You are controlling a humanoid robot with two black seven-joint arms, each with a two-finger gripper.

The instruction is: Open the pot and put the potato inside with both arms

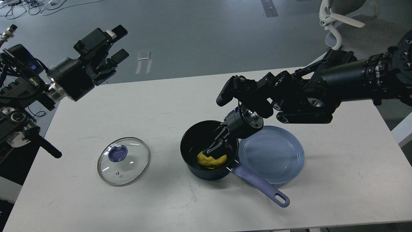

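The dark pot stands uncovered at the table's middle, its lavender handle pointing front right. The yellow potato lies on the pot's bottom near the front wall. My right gripper reaches down into the pot just above the potato, fingers spread apart and off it. The glass lid with its blue knob lies flat on the table left of the pot. My left gripper is open and empty, raised high past the table's far left corner.
A flat light-blue plate lies right against the pot's right side, under my right forearm. The white table ends near the lid's left. A white chair stands at the back right.
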